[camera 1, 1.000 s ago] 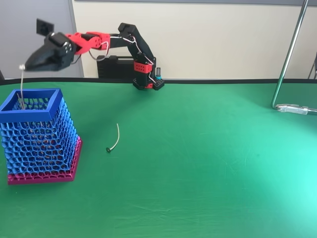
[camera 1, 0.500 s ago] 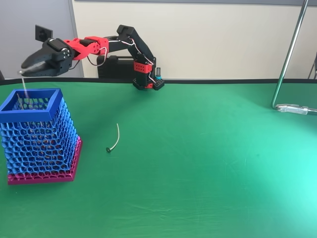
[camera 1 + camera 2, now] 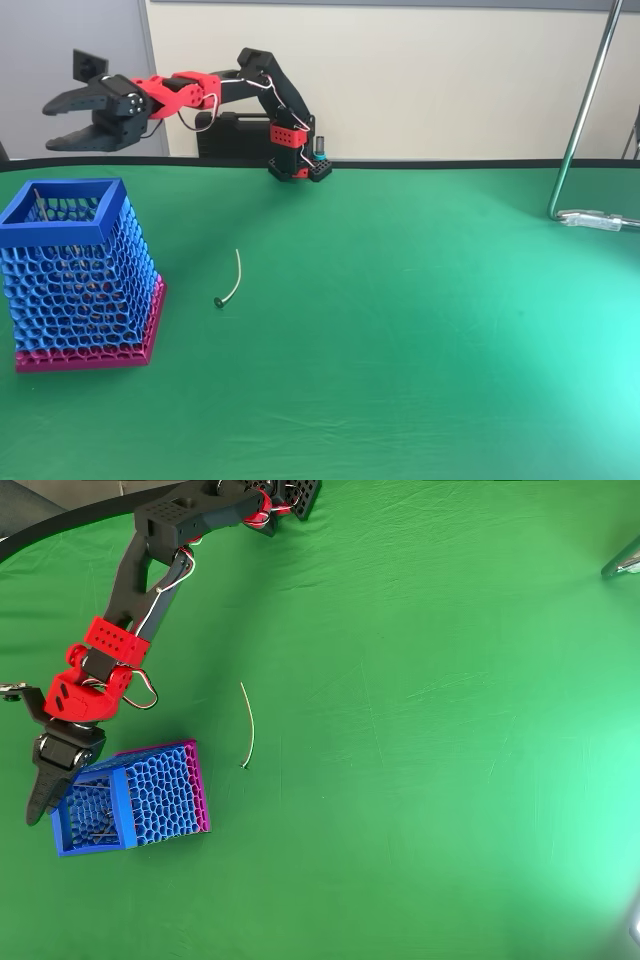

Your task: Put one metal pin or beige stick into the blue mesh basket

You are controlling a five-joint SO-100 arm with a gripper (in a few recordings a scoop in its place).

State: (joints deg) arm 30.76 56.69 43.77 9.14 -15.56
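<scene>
A green cloth table [image 3: 420, 330] runs back to a pale wall, a metal stand pole [image 3: 585, 110] at the fixed view's right. The blue mesh basket [image 3: 80, 270] — honeycomb walls, solid rim, magenta base — stands at the left; a thin pale pin [image 3: 38, 203] leans inside it. The gripper [image 3: 62, 122] hangs above, jaws spread, empty. A bowed pin [image 3: 247, 726] lies on the cloth beside the basket.

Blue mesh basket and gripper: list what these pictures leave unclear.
- Contents of the blue mesh basket: in the fixed view the mesh wall and rim hide them; in the overhead view thin shapes lie inside, too small to name.
- Gripper: open in the fixed view; in the overhead view the arm's own body covers its gap.
- Pin on the table: its head is too small to make out.
</scene>
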